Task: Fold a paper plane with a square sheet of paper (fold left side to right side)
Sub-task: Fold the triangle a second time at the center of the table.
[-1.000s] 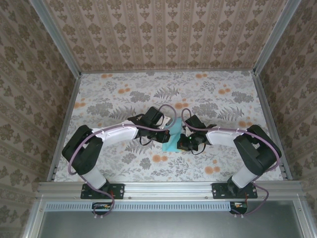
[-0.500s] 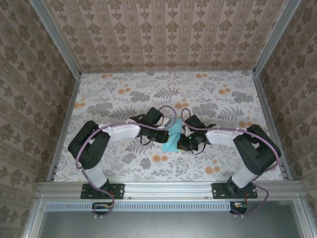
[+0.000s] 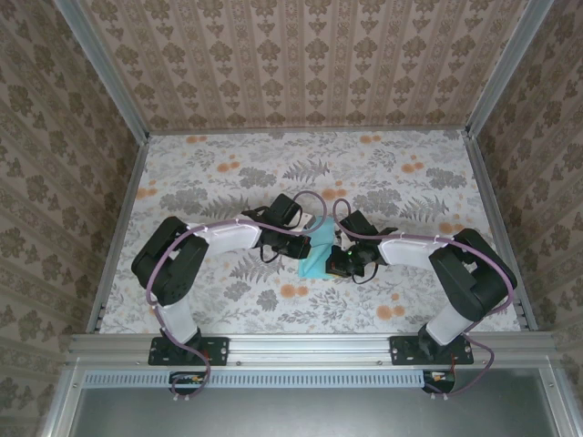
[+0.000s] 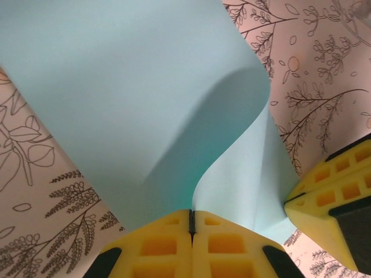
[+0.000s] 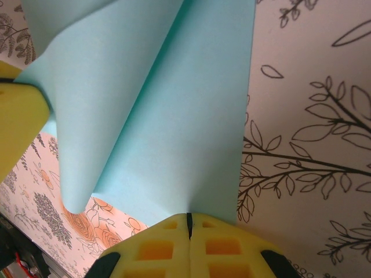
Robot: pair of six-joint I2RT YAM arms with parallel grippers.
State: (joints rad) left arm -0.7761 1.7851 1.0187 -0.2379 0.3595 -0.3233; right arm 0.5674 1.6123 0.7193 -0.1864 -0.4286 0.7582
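A thin light blue square sheet of paper [image 3: 318, 248] is held between both grippers over the middle of the floral-patterned table [image 3: 228, 173]. Since a second ago, the left arm's elbow has swung inward. The left gripper [image 4: 190, 223] and right gripper [image 5: 188, 223] each pinch a paper edge. The sheet curls in a soft, uncreased S-bend.

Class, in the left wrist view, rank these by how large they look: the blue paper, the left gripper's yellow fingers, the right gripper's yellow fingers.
1. square sheet of paper: largest by far.
2-3. left gripper and right gripper: similar patches, both cut off by the frame, so unranked.
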